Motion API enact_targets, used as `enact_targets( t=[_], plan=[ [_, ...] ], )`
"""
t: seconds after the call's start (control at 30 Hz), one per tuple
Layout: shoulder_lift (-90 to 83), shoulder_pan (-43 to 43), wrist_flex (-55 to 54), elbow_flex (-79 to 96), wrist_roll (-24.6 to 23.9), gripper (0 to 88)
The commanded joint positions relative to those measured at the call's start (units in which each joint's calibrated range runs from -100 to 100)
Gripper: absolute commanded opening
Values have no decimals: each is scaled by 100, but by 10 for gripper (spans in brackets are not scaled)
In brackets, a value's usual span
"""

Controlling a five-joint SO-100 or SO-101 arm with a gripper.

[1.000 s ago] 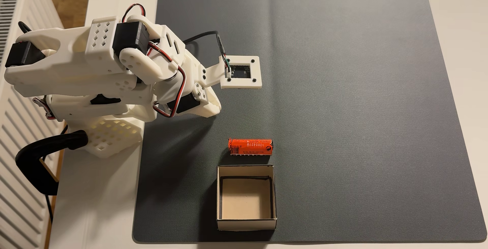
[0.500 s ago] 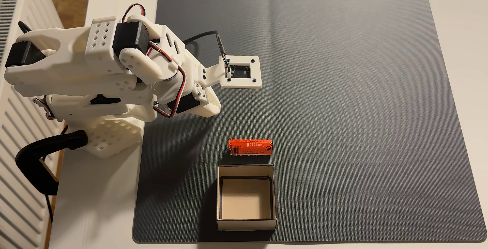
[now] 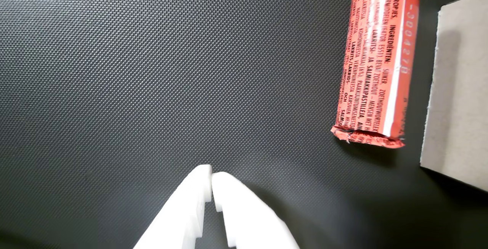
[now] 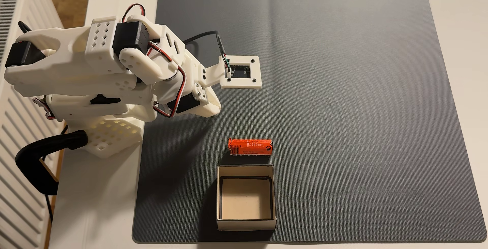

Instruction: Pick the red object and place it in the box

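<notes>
Nothing moved; glossy red object [image 4: 250,147] cyl. beside cardboard box [image 4: 246,224].

you've got a dark grey textured mat [image 4: 343,80] creased down its middle on a white table [image 4: 105,212], white radiator [image 4: 15,159] at left, black clamp [image 4: 39,159] on the table edge.

- The white arm [image 4: 105,64] sits folded at the left edge of the dark grey mat [image 4: 343,93].
- The red object [image 4: 250,147] lies flat on the mat, just above the box [image 4: 246,224].
- The box stands open, its tan floor bare.
</notes>
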Motion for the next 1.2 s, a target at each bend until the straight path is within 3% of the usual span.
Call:
enact_targets(
  t=[0.0,0.3,0.57,0.77,0.97,1.17],
  plan=[
    [42,-37,-1018,55,20,7],
    [42,45,-3300,-145,-22,7],
    [42,1269,-1263,-1160,-282,8],
    [42,1418,-1560,-1269,-319,20],
    [51,1425,-1744,-798,-329,199],
    [51,1173,-2041,-362,-340,239]
  ],
)
